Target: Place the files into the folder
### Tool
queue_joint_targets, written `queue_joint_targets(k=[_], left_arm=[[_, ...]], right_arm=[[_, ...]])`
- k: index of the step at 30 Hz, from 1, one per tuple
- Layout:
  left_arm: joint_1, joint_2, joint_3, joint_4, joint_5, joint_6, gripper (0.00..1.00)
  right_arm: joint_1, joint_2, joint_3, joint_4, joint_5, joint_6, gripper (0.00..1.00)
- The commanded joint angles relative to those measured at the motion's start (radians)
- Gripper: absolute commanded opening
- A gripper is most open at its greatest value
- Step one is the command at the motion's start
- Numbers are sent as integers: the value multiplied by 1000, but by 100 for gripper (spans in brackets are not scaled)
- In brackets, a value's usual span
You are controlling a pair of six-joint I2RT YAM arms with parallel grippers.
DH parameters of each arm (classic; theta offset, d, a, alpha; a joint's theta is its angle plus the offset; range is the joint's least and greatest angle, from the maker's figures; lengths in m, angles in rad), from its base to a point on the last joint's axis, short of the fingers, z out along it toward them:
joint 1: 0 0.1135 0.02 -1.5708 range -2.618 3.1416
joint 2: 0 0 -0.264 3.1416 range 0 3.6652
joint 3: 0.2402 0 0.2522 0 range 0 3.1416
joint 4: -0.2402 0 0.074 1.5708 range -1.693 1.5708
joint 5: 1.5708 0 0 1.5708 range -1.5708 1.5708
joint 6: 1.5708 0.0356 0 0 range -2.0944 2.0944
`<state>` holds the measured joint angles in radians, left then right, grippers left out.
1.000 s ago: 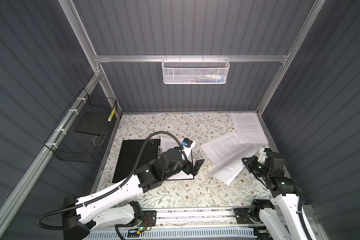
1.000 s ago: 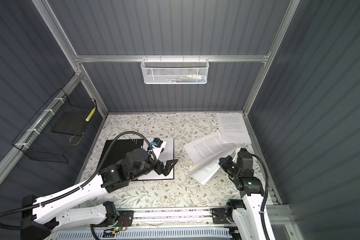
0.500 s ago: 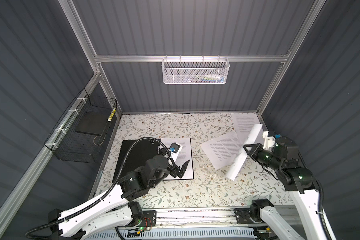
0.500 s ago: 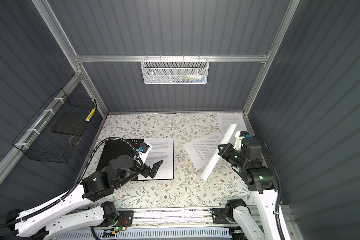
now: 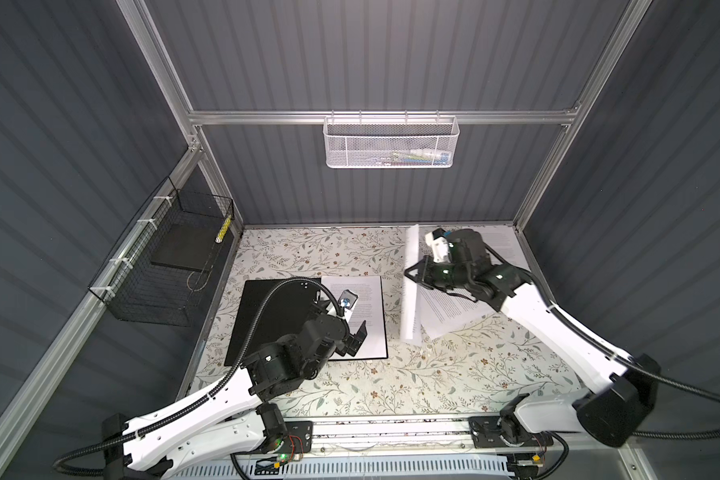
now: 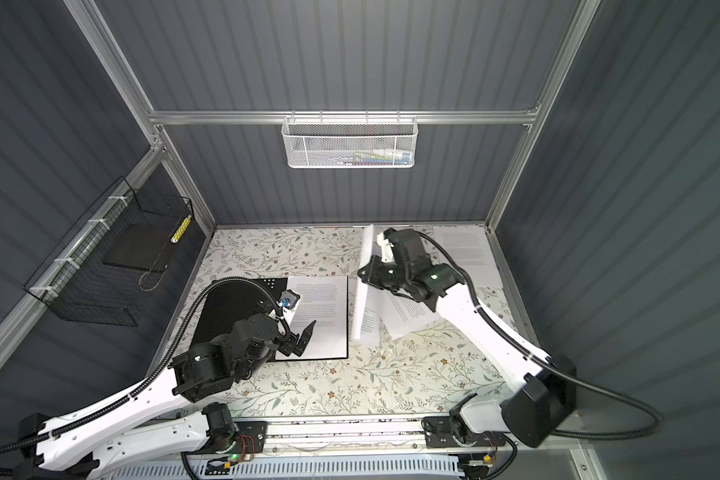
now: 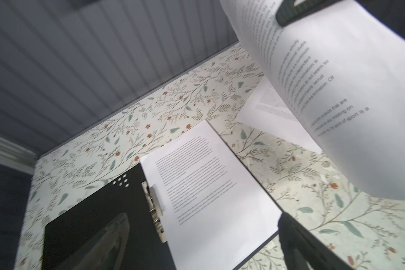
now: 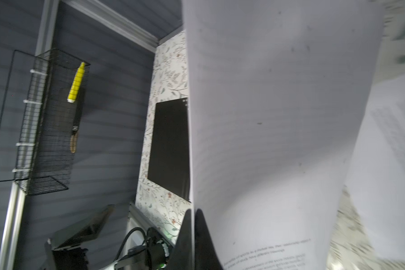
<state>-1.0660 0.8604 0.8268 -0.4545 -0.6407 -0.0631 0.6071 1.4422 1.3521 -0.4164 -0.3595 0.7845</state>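
Rising from the front right of the table over the last second, the right gripper [image 5: 412,276] is now hanging well above the floral-patterned tabletop [image 5: 433,374], nearer the back wall and closer to the middle. The white printed paper sheet [image 5: 409,307], which was lying almost flat beneath it, is now dangling on edge, nearly upright. The jaws are clenching this sheet by one long edge. In the right wrist view the dark fingers [image 8: 187,236] are pressing together with the paper running up between them. In both top views the sheet's lower end is showing just beside the right edge of the folder, and whether it is touching the table cannot be told.

Over the same second the left arm has been pulling back toward the front left. The left gripper [image 5: 352,343] is now hovering over the near edge of the folder's right half, its jaws spread wide and gripping nothing.

Left of centre on the table, the thin flat folder with a black inside [image 5: 267,316] is lying open. A second white text sheet [image 5: 366,307] is resting flat on its right half, beside the metal clip [image 7: 154,205] at the spine. Another loose sheet [image 5: 454,311] is lying on the table beneath the right arm, and a further one [image 5: 508,245] is sitting in the far right corner.
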Motion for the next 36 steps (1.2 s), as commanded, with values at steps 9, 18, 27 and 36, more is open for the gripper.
queue_joint_targets(k=[9,18,27,36], left_arm=[[81,-106,13,-16,-98,-37,100],[162,-57,34,-36,28,-67,100],[185,10,64,-69,107,-76,100],[212,66,87,-99,174,-80,100]], right_arm=[[-44,165,-70,291,-174,91,0],[-73,448,-170,315,-117,-41,0],[-41,479,-174,321,-80,-55,0],[-26,527,-101,303,-82,-38,0]])
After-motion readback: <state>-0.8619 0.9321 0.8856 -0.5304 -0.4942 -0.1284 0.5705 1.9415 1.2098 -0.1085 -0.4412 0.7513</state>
